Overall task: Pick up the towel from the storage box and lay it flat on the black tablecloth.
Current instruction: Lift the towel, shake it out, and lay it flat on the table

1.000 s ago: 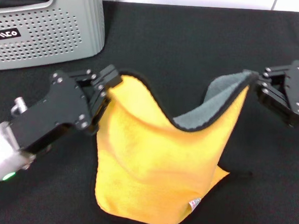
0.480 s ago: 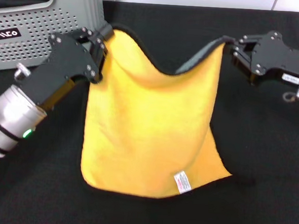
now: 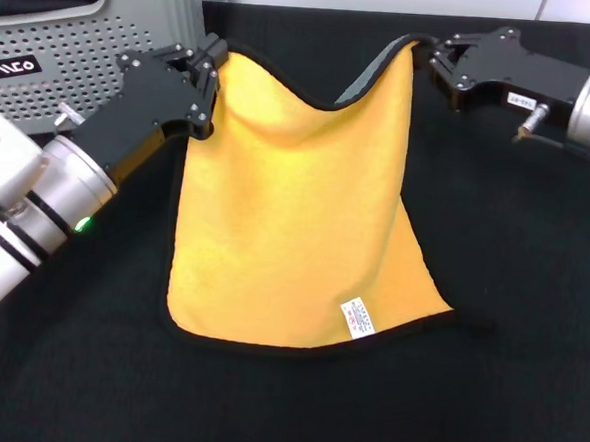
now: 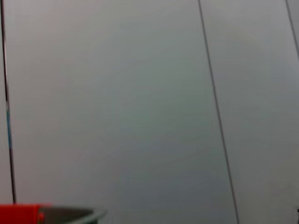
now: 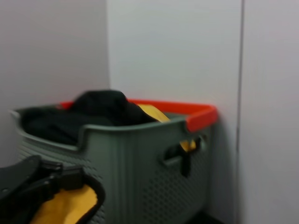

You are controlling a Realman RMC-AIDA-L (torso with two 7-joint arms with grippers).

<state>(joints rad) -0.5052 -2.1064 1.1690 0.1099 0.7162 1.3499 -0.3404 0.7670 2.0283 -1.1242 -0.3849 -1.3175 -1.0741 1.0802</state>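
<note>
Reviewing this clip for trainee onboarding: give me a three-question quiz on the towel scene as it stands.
1. True or false: the towel is lying completely flat on the tablecloth.
2. Which face of the towel faces the head camera? A) grey B) yellow-orange C) white
3. Fill in: the box sits on the robot's ____ side.

Key
1. False: the left end effector and right end effector each pinch a raised far corner; the near edge rests down.
2. B.
3. Left.
</note>
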